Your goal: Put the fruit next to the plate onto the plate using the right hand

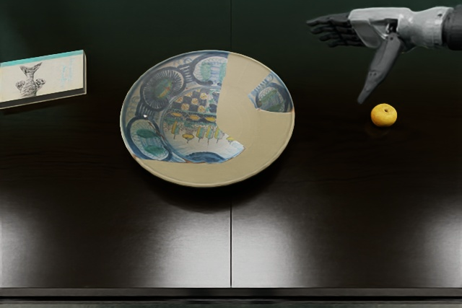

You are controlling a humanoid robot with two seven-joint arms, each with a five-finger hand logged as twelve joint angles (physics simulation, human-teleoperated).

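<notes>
While fruit [384,115] lies on desk [346,221], to right of plate [267,142] and well apart from it, we judge task barely begun. Right hand [361,34] hovers near fruit, not touching it; fingers [328,30] stretched out, thumb pointing down, nothing held. Plate carries no fruit. What we see left to do: grasp, lift, carry to plate, release.

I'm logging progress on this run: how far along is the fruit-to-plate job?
Done: nothing yet. The fruit lies to the right of the plate, apart from it. In hand: the right hand hovers open near the fruit, holding nothing. Left: grasp the fruit, carry it over, and set it on the plate.
</notes>
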